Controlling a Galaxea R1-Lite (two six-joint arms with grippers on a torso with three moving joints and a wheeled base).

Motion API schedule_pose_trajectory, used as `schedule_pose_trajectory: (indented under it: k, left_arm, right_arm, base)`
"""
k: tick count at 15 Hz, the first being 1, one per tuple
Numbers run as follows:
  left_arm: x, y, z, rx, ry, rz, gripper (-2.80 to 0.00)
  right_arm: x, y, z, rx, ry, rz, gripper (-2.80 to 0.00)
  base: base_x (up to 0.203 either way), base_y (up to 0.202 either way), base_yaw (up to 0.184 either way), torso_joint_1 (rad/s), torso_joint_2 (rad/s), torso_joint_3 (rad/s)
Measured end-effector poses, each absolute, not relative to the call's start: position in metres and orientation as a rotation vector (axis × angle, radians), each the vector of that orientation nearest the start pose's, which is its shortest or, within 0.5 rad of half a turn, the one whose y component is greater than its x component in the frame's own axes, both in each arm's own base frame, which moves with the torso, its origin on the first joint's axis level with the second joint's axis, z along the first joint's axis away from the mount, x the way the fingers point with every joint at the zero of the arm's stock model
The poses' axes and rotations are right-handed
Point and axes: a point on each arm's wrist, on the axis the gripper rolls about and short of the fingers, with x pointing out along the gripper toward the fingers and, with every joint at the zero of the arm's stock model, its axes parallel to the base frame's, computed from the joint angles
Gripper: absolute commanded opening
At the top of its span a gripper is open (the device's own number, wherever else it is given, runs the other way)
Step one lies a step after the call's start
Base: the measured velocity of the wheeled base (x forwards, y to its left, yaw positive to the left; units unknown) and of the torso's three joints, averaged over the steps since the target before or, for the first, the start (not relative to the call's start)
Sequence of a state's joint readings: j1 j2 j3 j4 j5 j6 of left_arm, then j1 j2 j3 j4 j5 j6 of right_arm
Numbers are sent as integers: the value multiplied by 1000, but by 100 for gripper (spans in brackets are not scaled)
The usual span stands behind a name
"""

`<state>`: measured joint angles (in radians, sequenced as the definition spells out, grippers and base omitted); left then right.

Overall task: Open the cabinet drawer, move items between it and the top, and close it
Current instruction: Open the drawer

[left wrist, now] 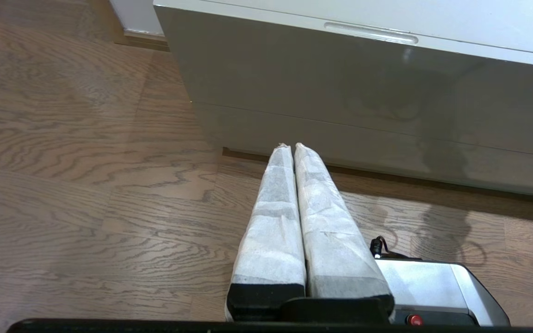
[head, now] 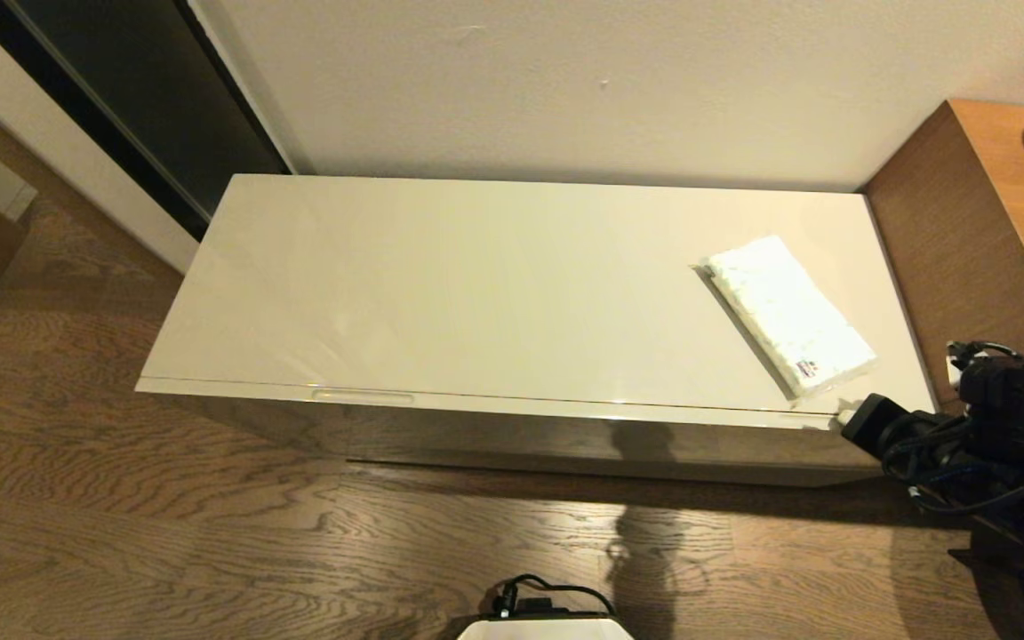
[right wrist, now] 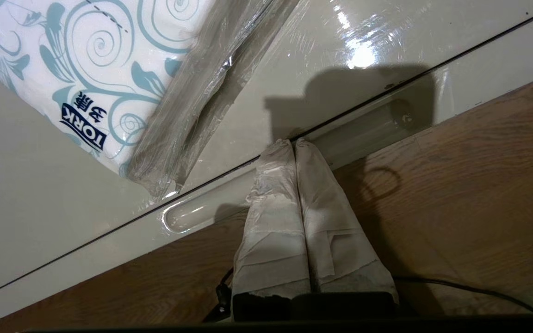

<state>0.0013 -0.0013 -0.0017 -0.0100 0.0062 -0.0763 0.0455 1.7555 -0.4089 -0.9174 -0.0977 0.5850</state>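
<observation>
While the cabinet drawer (head: pixel 494 402) sits shut beneath the top (head: pixel 476 284), its front lip running flush along the front edge, I have my right gripper (right wrist: pixel 292 142) at that edge near the right front corner, fingers pressed together with nothing between them and their tips at the thin seam where drawer meets top, just above a slot-shaped pull (right wrist: pixel 294 178) moulded into the lip. From the head view that arm's black wrist (head: pixel 992 418) hangs off the right front corner, and I can't quite tell whether the tips touch the lip or only hover at it. A tissue pack (head: pixel 788 313) lies on the top toward the right end, set at a slant, its near end close to the front edge and just beside my fingertips; the right wrist view shows its clear wrap flap (right wrist: pixel 192 97) reaching almost to the seam. Left of the pack, the top is bare out to its left edge and back to the wall. A second pull (head: pixel 361 395) shows on the lip toward the left front corner. My left gripper (left wrist: pixel 289 145) is parked low over the wood floor (left wrist: pixel 86 185) before the cabinet front, fingers closed and empty, apart from the panel. A taller brown cabinet (head: pixel 965 222) butts against the right edge.
</observation>
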Motion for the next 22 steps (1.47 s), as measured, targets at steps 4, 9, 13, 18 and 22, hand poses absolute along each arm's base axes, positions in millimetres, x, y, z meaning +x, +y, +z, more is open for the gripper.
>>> schedule_pose_trajectory:
  k: [4, 9, 13, 18, 22]
  left_arm:
    - [-23, 0, 77, -76, -14, 7, -280]
    - [-23, 0, 77, -76, -14, 8, -280]
    - [-23, 0, 77, -76, -14, 7, -280]
    - [-23, 0, 77, -76, -14, 6, -280]
    - [-23, 0, 77, -76, -14, 6, -280]
  right_arm:
    - [255, 10, 93, 553, 438, -154, -280]
    - [244, 10, 86, 549, 538, -161, -280]
    - [246, 10, 93, 556, 517, -156, -280]
    - [254, 10, 120, 574, 446, -144, -280]
    - [259, 10, 122, 582, 434, -144, -280]
  base:
    - [0, 0, 0, 0, 0, 0]
    - [0, 0, 0, 0, 0, 0]
    - [0, 0, 0, 0, 0, 0]
    - [0, 0, 0, 0, 0, 0]
    - [0, 0, 0, 0, 0, 0]
